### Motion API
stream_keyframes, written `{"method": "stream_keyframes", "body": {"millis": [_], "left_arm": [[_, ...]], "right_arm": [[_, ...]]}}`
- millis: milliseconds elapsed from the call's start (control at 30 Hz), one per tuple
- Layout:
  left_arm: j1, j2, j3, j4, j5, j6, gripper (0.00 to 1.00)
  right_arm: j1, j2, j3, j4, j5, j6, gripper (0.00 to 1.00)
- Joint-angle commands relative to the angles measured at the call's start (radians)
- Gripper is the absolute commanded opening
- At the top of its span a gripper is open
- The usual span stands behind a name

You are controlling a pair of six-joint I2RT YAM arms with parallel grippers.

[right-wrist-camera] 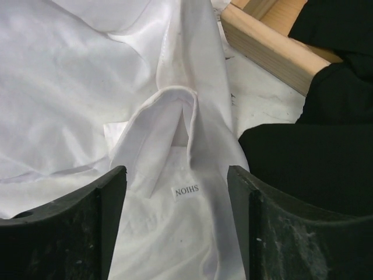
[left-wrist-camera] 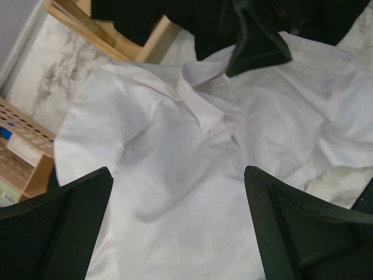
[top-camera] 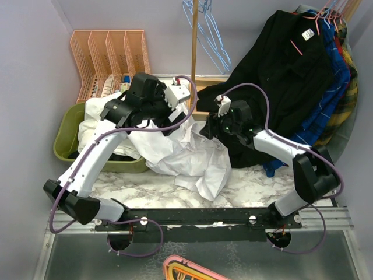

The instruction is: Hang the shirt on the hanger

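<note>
The shirt [top-camera: 186,154] lies crumpled mid-frame on the worktop [top-camera: 140,192], and the hanger [top-camera: 217,49] hangs at upper centre, well apart. Both claws gape empty: the right claw [right-wrist-camera: 175,175] over the collar [right-wrist-camera: 169,116], the left claw [left-wrist-camera: 175,181] over shoulder cloth. The right should pinch only the collar's folded edge, beside the label [right-wrist-camera: 185,190], before lifting.

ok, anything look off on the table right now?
The shirt is a crumpled heap, its collar folded over on itself. White fabric drapes over the green bin at its rim. The black shirt hangs down to the table right beside it.
</note>
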Motion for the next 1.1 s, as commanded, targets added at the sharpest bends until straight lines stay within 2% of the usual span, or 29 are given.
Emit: {"method": "stream_keyframes", "body": {"millis": [0,133,333,400,467,500,733,833,967,1067], "left_arm": [[-0.001,0.033,-0.115,0.001,0.133,-0.050,0.99],[-0.004,0.070,-0.198,0.063,0.160,-0.087,0.99],[-0.013,0.142,-0.245,0.212,0.131,-0.177,0.99],[-0.035,0.184,-0.235,0.232,0.112,-0.195,0.99],[-0.064,0.221,-0.228,0.253,0.083,-0.211,0.99],[-0.081,0.238,-0.225,0.267,0.061,-0.221,0.99],[-0.180,0.407,-0.154,0.318,-0.219,-0.247,0.93],[-0.183,0.454,-0.132,0.343,-0.321,-0.266,0.88],[-0.190,0.489,-0.108,0.356,-0.355,-0.303,0.76],[-0.205,0.508,-0.105,0.376,-0.394,-0.344,0.74]], "right_arm": [[0.000,0.081,0.063,0.065,-0.066,-0.028,0.67],[0.000,0.150,0.067,0.104,-0.081,-0.016,0.65],[0.000,0.252,0.124,0.088,-0.100,-0.003,0.44],[0.000,0.262,0.130,0.096,-0.071,0.001,0.28],[0.000,0.255,0.143,0.081,-0.018,0.008,0.04],[0.000,0.245,0.147,0.068,0.009,0.009,0.01],[-0.031,0.192,0.157,0.029,0.161,0.059,0.01],[-0.062,0.175,0.140,0.041,0.128,0.089,0.01],[-0.078,0.165,0.119,0.057,0.083,0.113,0.01],[-0.091,0.168,0.105,0.084,0.002,0.166,0.01]]}}
